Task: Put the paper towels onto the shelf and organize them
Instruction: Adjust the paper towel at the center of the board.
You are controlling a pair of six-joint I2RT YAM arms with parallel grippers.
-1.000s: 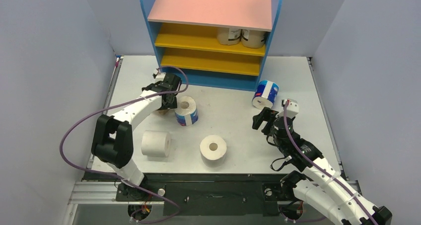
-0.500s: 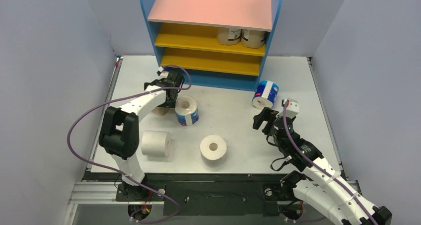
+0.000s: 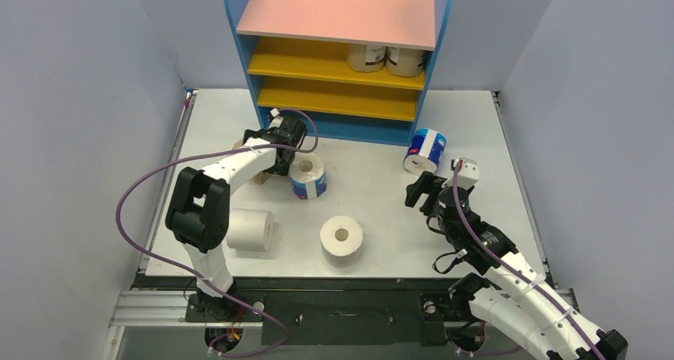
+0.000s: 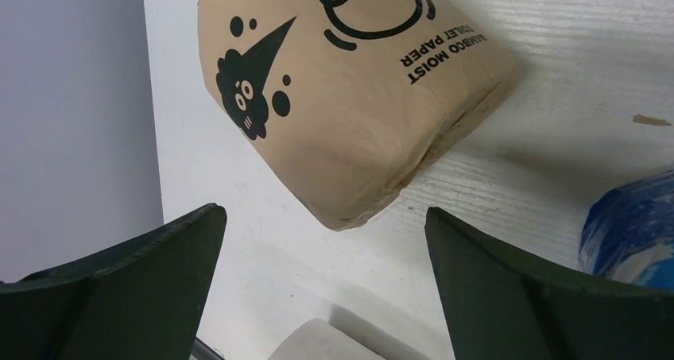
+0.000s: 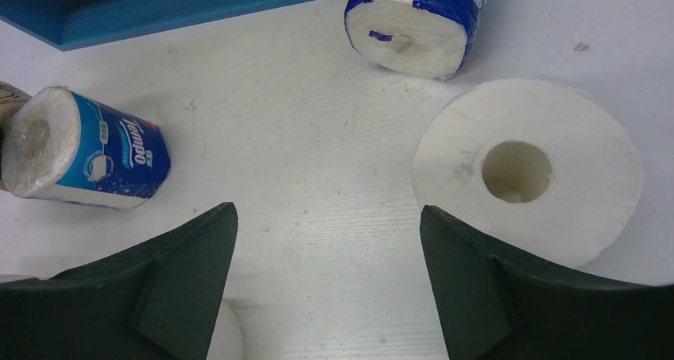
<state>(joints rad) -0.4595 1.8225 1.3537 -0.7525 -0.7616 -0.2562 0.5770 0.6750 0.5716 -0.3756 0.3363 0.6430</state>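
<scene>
Roll [image 3: 426, 147] in blue wrapper lies sideways — end facing right arm [image 3: 477, 245].

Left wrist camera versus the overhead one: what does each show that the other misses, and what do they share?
Left wrist only: the black cartoon and lettering on the tan-wrapped packet. Overhead only: the shelf, two rolls on its upper yellow board. Both: that tan-wrapped packet on the table, a blue-wrapped roll beside it.

The tan packet [image 4: 350, 114] bears black print; the shelf [image 3: 338, 14] is blue, pink, yellow
</scene>
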